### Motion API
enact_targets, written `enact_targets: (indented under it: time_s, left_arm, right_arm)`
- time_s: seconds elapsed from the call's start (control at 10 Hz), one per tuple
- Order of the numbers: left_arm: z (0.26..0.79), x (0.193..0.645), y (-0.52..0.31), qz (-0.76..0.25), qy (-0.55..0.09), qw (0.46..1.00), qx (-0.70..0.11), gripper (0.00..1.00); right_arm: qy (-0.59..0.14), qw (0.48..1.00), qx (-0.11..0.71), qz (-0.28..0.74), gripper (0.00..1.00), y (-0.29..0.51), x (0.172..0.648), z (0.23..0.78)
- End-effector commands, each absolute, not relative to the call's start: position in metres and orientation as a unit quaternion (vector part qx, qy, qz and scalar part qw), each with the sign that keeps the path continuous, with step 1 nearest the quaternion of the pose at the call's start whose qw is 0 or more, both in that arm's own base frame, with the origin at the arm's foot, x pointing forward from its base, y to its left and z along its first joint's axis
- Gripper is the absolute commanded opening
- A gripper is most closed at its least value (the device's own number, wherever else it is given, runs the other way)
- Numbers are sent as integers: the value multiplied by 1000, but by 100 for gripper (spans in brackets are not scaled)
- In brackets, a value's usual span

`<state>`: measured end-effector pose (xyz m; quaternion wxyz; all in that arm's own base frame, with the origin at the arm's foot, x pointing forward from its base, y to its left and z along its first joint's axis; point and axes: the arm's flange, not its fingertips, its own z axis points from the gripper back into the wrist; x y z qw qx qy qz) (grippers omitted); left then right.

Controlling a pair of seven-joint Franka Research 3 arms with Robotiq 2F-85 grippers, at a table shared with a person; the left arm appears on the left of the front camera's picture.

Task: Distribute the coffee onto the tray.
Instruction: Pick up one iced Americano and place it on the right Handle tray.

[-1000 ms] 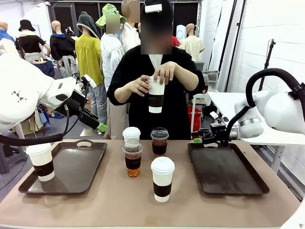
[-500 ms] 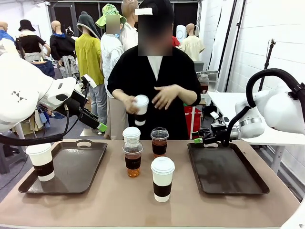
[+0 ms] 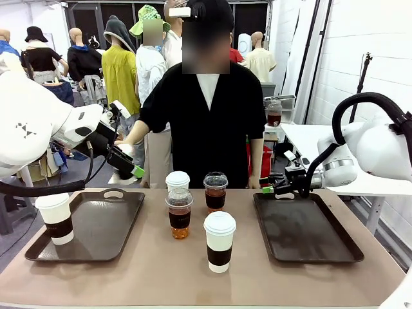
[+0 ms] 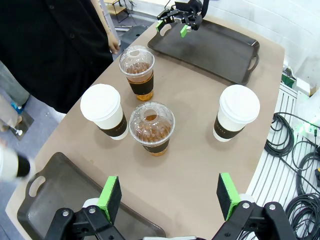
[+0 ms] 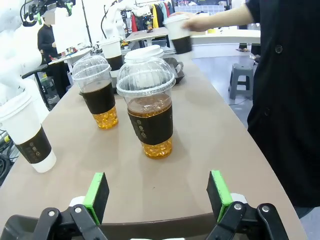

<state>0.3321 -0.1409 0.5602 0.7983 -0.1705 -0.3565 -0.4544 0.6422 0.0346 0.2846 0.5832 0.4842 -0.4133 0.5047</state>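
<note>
Both end effectors stand open with nothing between the fingers: the left end effector (image 4: 168, 194) hangs above the far end of the left tray (image 3: 103, 225), and the right end effector (image 5: 157, 191) is at the far edge of the right tray (image 3: 309, 235). One white cup (image 3: 55, 217) stands by the left tray's left edge, while two more white cups (image 3: 219, 241) and two clear cups (image 3: 179, 214) are grouped mid-surface (image 3: 161, 277) between the trays. The person's hand (image 5: 197, 21) holds a sixth cup (image 5: 179, 35) past the far edge, near the left end effector.
</note>
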Motion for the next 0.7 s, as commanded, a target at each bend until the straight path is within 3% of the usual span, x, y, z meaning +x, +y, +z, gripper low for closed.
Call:
enact_targets:
  time_s: [0.0,0.6]
  left_arm:
    - [559,332,-140,-454,-356,798,-175,100]
    - [559,332,-140,-454,-356,798,-175,100]
  right_arm:
    - [-415,582,484,505,100,36,643,285]
    - [-415,582,484,505,100,36,643,285]
